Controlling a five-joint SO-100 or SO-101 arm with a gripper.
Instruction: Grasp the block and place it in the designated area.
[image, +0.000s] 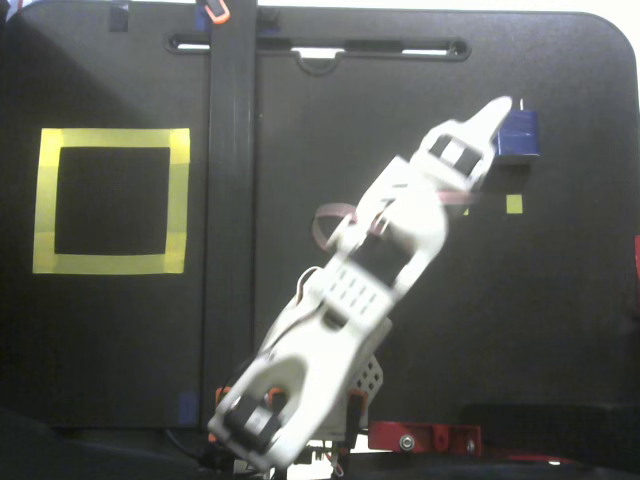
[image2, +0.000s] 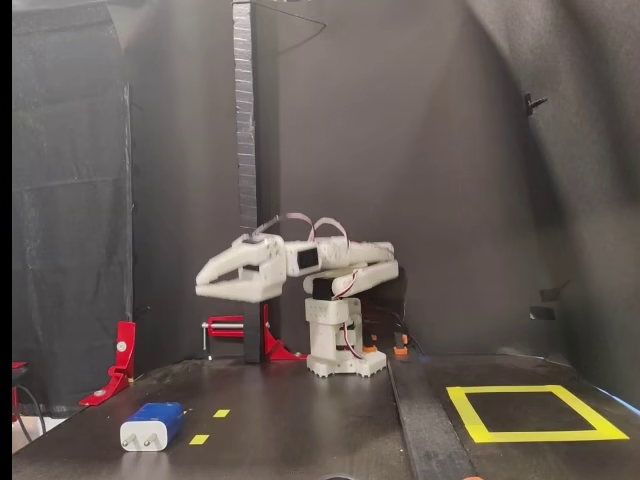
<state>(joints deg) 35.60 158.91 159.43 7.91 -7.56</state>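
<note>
The dark blue block (image: 520, 137) lies at the table's upper right in a fixed view, its left edge covered by the white gripper (image: 497, 108) reaching over it. In the other fixed view the block (image2: 152, 425) rests flat on the table at the lower left, white pronged end facing the camera. There the gripper (image2: 202, 283) hangs well above the table, behind and right of the block, jaws shut and empty. The designated area (image: 110, 137), a yellow tape square, sits at the left, and shows at the lower right (image2: 530, 436) in the other view.
A black flat strip lies between the arm and the yellow square. Small yellow tape marks (image: 514, 204) (image2: 199, 439) lie near the block. Red clamps (image2: 120, 360) (image: 425, 437) sit at the table edges.
</note>
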